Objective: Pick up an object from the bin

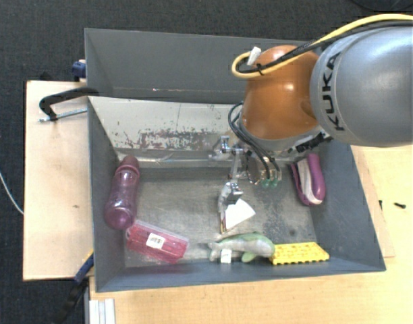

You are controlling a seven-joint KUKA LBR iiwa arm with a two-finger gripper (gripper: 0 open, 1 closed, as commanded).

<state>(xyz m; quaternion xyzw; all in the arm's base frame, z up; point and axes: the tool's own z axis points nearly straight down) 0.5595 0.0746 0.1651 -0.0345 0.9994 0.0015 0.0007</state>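
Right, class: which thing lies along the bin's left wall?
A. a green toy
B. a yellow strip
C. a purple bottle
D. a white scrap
C: the purple bottle lies lengthwise beside the left wall of the bin, whereas the yellow strip and green toy sit by the near wall and the white scrap lies mid-floor.

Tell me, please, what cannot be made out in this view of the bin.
In the camera view:
- The label on the pink packet: too small to read.
- The white scrap below the gripper: whether they touch is unclear.
- The far right corner of the bin: covered by the arm.
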